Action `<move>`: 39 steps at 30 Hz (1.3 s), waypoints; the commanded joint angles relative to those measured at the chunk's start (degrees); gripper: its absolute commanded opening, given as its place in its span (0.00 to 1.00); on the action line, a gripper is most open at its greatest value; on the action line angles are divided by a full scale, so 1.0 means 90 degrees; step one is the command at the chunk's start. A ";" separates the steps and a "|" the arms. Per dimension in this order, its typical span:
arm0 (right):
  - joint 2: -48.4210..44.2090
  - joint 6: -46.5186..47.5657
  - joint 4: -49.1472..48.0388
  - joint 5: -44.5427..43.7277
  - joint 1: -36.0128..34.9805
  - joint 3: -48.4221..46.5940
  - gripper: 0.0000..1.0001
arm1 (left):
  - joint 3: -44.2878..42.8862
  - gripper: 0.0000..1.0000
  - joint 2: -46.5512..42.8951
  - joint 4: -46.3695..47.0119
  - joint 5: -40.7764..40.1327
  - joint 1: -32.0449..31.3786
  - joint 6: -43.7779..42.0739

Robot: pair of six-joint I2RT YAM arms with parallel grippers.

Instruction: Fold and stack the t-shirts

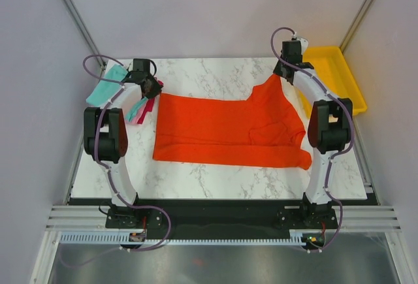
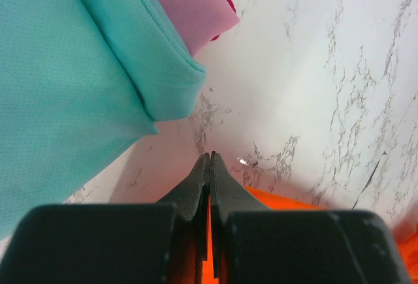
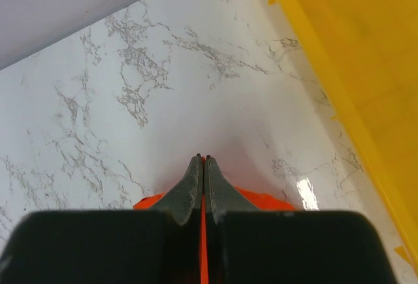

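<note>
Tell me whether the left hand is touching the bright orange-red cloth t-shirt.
Touching. The left wrist view shows the left hand shut on the bright orange-red cloth t-shirt, with orange fabric pinched between its closed jaws.

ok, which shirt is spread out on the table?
The orange-red shirt, far corners pinched by the left gripper and right gripper. The teal shirt and pink shirt lie piled far left.

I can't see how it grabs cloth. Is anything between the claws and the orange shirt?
Nothing visible. The left gripper and right gripper are each shut on the orange shirt's far edge, one at each end. The teal shirt and pink shirt lie to its left, the tray to its right, none in between.
</note>
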State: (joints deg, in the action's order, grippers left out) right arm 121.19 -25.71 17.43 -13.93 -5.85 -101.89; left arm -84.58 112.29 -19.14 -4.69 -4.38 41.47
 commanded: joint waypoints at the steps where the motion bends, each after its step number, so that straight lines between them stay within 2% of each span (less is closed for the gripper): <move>1: -0.0545 -0.0004 -0.0267 0.0113 0.0005 0.0187 0.00 | 0.0120 0.02 -0.0289 0.0241 -0.0192 -0.0021 -0.0018; 8: -0.1139 0.0006 -0.0374 0.0171 -0.0024 0.0870 0.00 | 0.0480 0.02 -0.0572 0.0300 -0.0250 0.0008 0.0031; 13: -0.1726 0.0015 -0.0491 0.0113 -0.0122 0.1650 0.00 | 0.0930 0.02 -0.1128 0.0310 -0.0406 0.0047 0.0040; 29: -0.4351 -0.0043 -0.0853 -0.0209 -0.0395 0.4503 0.00 | 0.3068 0.02 -0.2408 0.0827 -0.0466 0.0047 0.0255; 39: -0.5818 -0.0024 -0.0716 -0.0366 -0.0395 0.5598 0.01 | 0.3411 0.02 -0.2575 0.1422 -0.0573 0.0047 0.0265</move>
State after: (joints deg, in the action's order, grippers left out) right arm 72.34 -25.71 11.75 -15.57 -9.19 -52.64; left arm -53.82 90.80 -11.77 -7.68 -4.23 42.44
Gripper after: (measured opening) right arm 0.011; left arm 0.025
